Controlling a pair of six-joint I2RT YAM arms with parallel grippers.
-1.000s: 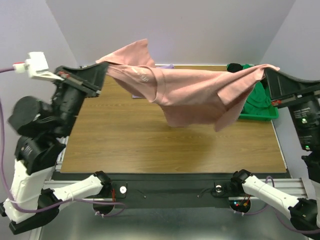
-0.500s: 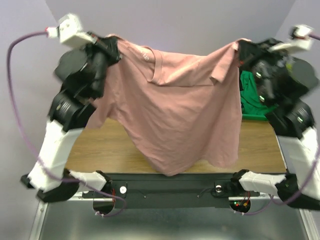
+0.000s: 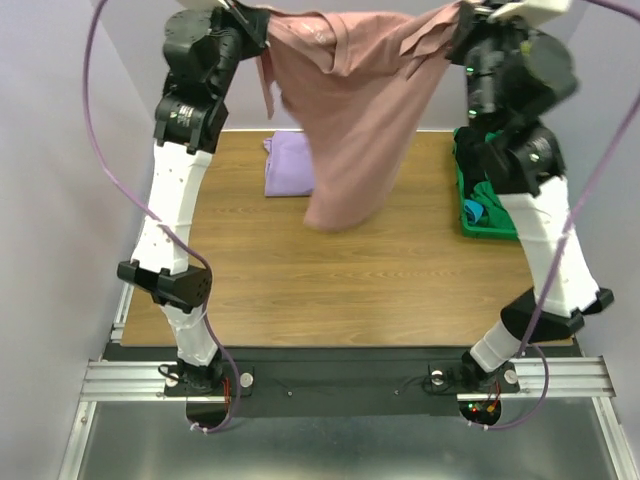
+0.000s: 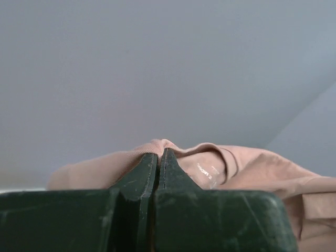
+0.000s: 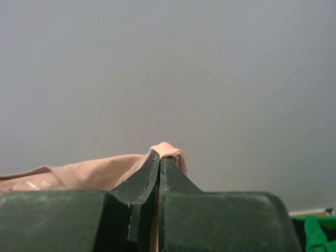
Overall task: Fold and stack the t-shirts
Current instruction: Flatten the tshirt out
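Observation:
A dusty-pink t-shirt hangs high over the table, stretched between both arms, its lower edge dangling above the middle of the wood. My left gripper is shut on the shirt's top left edge; the wrist view shows pink cloth pinched between my left gripper's closed jaws. My right gripper is shut on the top right edge, with a pink fold poking out above my right gripper. A folded lavender t-shirt lies flat at the table's far left, partly behind the pink one.
A green bin with green and blue cloth stands at the table's far right edge, beside the right arm. The wooden table stretches toward the arm bases. Both arms stand tall and upright at the table's sides. Grey walls close in behind.
Both arms have moved the pink shirt, already held high, toward the back of the table. The shirt now hangs narrower and further back, uncovering the lavender shirt.

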